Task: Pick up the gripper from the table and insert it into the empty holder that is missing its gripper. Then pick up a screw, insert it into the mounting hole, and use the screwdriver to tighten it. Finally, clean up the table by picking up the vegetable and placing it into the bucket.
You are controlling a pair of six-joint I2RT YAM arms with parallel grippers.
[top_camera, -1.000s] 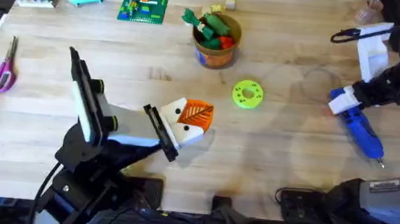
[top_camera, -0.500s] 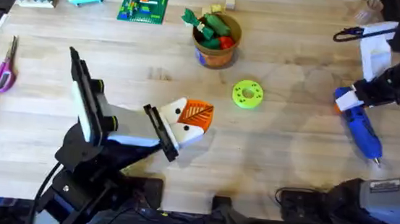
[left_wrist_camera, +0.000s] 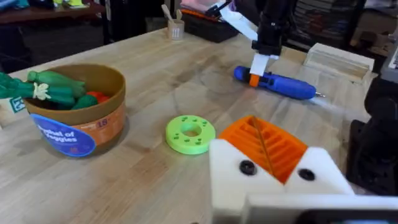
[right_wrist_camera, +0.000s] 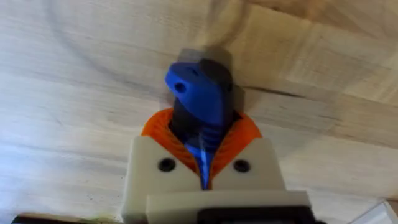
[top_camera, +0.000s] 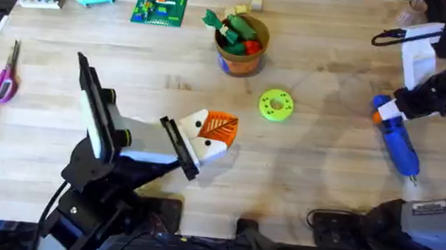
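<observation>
Item — screwdriver (top_camera: pixel 398 143): lies on the worktop (top_camera: pixel 131 60) at the right, tip toward the arms' side, right pincer (top_camera: pixel 392 110) clamped on its orange-collar end; over the last second it has slid slightly toward the left and swung more upright, so I judge it is being parked or re-gripped, not driving a screw. Item — left pincer: orange ribbed fingertips, holding nothing, unmoved. Item — bucket (top_camera: pixel 242 50): far centre, green and red vegetables inside; lime disc (top_camera: pixel 276 104) near it.
</observation>
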